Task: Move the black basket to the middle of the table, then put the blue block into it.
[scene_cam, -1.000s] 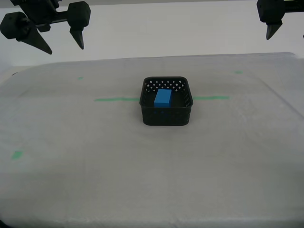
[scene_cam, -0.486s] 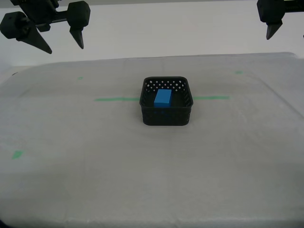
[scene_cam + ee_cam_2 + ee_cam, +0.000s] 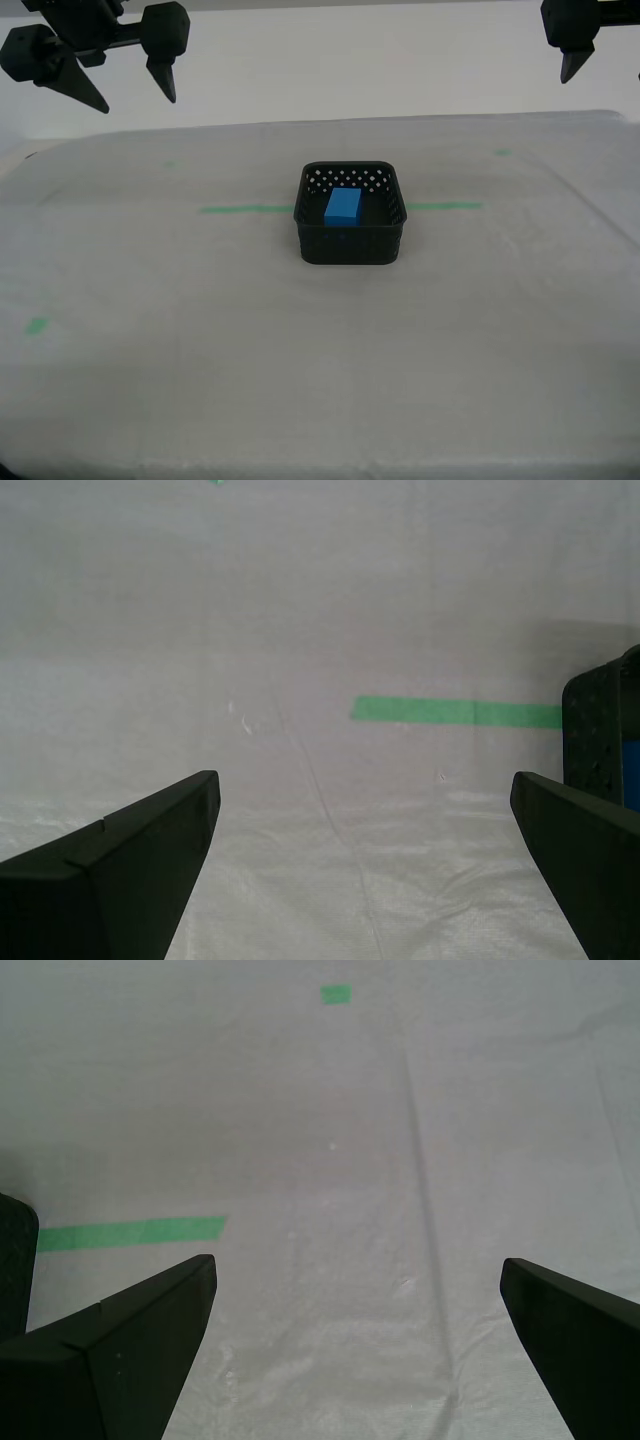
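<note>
The black basket (image 3: 351, 240) stands at the middle of the table (image 3: 200, 380), across a green tape line. Inside it lies the blue block (image 3: 343, 206). My second gripper (image 3: 135, 98) hangs open high above the exterior view's upper left, well clear of the basket. In its wrist view the second gripper (image 3: 365, 776) holds nothing, with the basket (image 3: 600, 730) and a sliver of the block (image 3: 631, 770) at the picture's edge. One finger (image 3: 571, 62) of my first gripper shows at the exterior view's upper right. The first gripper (image 3: 355, 1263) is open and empty, the basket's corner (image 3: 15, 1250) beside it.
Green tape strips (image 3: 245, 209) (image 3: 445, 207) run out from both sides of the basket. Small green marks sit at the far exterior left (image 3: 168, 164), far exterior right (image 3: 500, 152) and near exterior left (image 3: 36, 325). A pale wall stands behind the table.
</note>
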`<state>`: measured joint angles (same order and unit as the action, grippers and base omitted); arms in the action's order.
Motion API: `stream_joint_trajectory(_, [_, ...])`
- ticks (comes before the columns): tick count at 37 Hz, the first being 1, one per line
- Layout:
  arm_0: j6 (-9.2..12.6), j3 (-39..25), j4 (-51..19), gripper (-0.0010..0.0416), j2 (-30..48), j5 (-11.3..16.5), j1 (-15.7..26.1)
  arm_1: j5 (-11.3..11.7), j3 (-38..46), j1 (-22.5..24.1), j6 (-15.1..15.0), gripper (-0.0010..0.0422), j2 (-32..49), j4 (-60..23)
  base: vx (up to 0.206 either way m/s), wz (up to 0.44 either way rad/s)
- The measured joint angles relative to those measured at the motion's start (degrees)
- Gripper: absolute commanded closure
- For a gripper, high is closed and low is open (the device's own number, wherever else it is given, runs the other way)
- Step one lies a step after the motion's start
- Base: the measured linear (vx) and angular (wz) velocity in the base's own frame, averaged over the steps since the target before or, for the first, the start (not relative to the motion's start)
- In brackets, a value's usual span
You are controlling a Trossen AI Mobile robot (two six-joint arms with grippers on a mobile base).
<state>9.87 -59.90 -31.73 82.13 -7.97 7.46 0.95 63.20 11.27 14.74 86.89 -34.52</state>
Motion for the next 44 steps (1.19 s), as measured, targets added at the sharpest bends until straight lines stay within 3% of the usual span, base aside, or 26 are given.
stream_joint_trajectory(44, [-0.02,0.00,0.00,0.0007,0.00,0.00,0.00,0.00,0.00,0.00,0.00,0.0012,0.00,0.00,0.000,0.000])
